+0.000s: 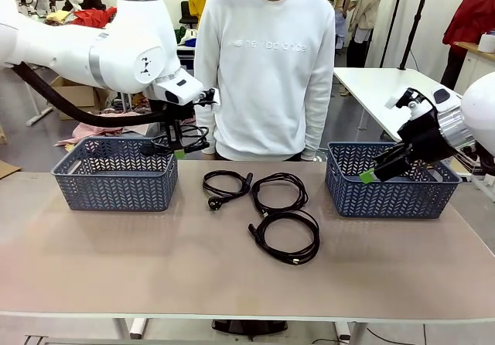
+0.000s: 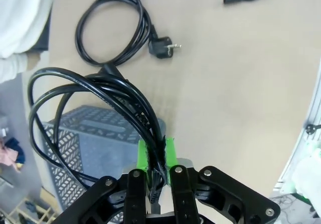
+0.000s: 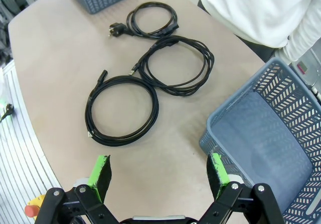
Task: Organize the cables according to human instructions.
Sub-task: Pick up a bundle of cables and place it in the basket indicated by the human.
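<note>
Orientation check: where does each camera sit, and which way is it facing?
Front view: fixed between left arm and right arm, both showing, facing the person across the table.
Left wrist view: looks down past the left gripper, shut on a coiled cable, at the left basket.
Right wrist view: looks down past the right gripper, jaws open, at the right basket.
Shared: both wrist views show the plug cable.

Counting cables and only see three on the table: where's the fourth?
Front view, picture left: the fourth cable hangs clamped in the left fingers, above the left basket's far right corner.
</note>
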Controlling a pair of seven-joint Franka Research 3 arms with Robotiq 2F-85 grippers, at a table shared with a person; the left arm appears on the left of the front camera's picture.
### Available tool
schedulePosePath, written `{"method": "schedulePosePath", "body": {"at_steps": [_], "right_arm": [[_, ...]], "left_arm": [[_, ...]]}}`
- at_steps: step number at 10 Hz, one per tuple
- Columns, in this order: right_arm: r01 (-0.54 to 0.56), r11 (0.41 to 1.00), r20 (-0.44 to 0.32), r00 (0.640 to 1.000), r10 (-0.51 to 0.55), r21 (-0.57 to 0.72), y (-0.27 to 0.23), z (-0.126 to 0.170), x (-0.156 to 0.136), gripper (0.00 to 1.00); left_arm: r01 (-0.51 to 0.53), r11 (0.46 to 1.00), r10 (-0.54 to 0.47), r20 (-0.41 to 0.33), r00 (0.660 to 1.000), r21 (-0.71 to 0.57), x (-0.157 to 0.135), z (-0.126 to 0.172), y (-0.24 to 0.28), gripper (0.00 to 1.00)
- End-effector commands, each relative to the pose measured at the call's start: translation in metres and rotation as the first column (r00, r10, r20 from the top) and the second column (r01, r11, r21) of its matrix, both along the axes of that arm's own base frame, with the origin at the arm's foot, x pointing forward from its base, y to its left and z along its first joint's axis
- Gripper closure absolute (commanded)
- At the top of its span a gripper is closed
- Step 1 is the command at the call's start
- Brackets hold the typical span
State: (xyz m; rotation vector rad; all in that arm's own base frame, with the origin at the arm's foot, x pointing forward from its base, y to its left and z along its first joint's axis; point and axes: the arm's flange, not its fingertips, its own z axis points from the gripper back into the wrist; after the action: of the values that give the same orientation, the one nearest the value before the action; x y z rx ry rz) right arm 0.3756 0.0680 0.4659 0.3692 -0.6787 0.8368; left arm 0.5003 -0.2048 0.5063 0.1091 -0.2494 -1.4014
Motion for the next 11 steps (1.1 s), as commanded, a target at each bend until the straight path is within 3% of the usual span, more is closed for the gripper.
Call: {"method": "schedulePosePath", "body": {"at_steps": [1,5,8,11], "right_arm": [[-0.018,1.0,0.009,1.0,0.018,0.016,-0.002,-0.002,0.003,0.0],[-0.018,1.0,0.009,1.0,0.018,0.016,-0.002,-0.002,0.003,0.0],[-0.018,1.0,0.009,1.0,0.018,0.016,-0.002,-0.002,0.003,0.0],[-0.018,1.0,0.009,1.0,0.018,0.016,-0.002,-0.002,0.003,0.0]], "left_arm": [[0.04,0.999,-0.041,-0.012,0.999,-0.016,0.011,0.017,0.03,0.85],[0.037,0.997,-0.038,0.014,0.999,0.073,0.035,0.01,0.084,0.85],[-0.025,0.994,0.021,0.036,0.999,0.102,0.053,-0.008,0.11,0.85],[-0.029,0.995,0.029,0.006,1.0,0.092,0.063,-0.028,0.123,0.85]]}}
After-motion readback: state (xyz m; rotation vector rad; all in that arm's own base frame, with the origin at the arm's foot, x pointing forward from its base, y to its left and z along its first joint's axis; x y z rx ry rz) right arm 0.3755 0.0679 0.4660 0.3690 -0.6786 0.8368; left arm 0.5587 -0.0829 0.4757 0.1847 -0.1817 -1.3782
